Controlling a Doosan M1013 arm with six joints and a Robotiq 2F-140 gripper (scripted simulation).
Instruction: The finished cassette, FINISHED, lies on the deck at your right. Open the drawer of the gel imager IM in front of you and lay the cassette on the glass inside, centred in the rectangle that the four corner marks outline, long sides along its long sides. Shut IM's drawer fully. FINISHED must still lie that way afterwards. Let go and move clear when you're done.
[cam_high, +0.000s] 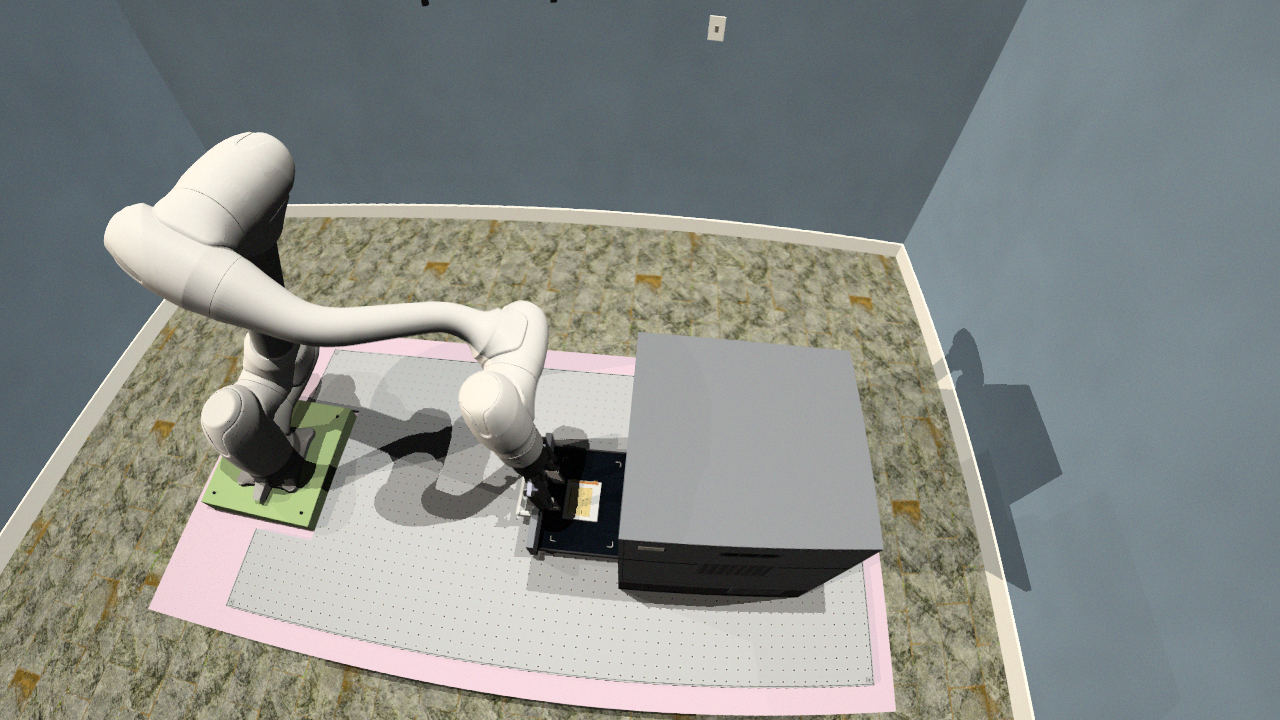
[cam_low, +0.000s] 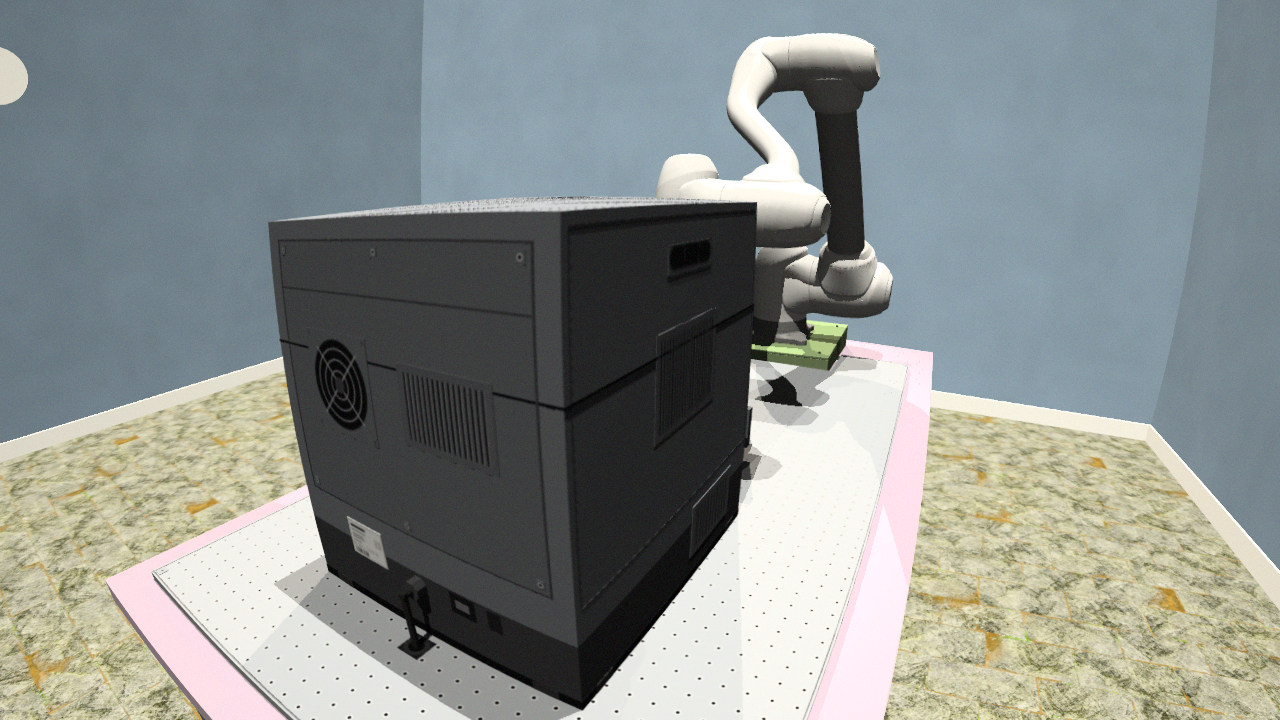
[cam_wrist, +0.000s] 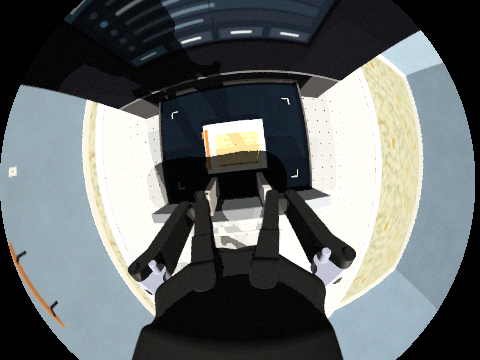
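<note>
Top view: the cassette (cam_high: 588, 499) lies on the open drawer (cam_high: 580, 539) glass, near its middle, the gripper (cam_high: 548, 490) over the front edge.

Exterior view: the imager (cam_low: 447, 385) hides both.

Wrist view: the gripper (cam_wrist: 239, 191) stands half-open and seems empty, its tips just short of the cassette (cam_wrist: 234, 146) between the corner marks (cam_wrist: 286, 100), probably ready for closing.
</note>
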